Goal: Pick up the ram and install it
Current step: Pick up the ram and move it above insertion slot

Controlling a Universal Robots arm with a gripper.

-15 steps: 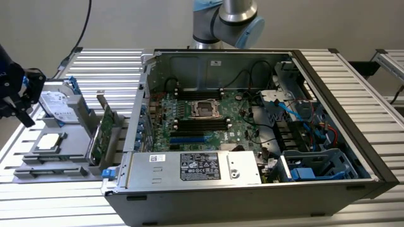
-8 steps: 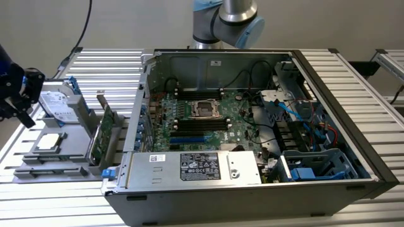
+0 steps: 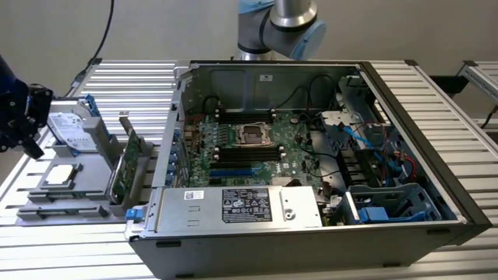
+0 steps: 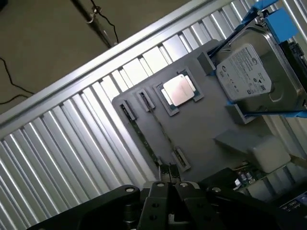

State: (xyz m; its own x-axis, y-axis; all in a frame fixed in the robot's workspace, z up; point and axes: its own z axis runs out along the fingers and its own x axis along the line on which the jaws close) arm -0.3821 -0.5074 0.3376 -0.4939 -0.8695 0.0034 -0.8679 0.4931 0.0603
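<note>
The work is at its very start. The ram (image 4: 144, 139) sits on edge in a narrow slot of the gray tray (image 4: 206, 124), a thin strip running between two small clips. It lies on the tray's far side of the square processor (image 4: 180, 90), away from the silver hard drive (image 4: 249, 76) with blue rails.

The end effector (image 4: 168, 175) hangs over the tray close to one end of that strip. In the exterior view the end effector (image 3: 35, 153) is at the tray's (image 3: 90, 169) outer edge, on the side away from the computer case (image 3: 233, 256). It is pressed together, and it does not touch the ram. Nothing appears lifted out of the tray.

The tray rests on the slatted table (image 3: 132, 81), and the open case stands just beside the tray on the exterior view's right. An upright green card (image 3: 128, 160) stands in the tray on the side nearest the case. Inside the case the black memory slots (image 3: 249, 154) look bare, though they are too small to be sure.

By my judgement none of the task is done: the grasp, the lift out of the tray, the carry to the case and the seating in a slot all remain.
</note>
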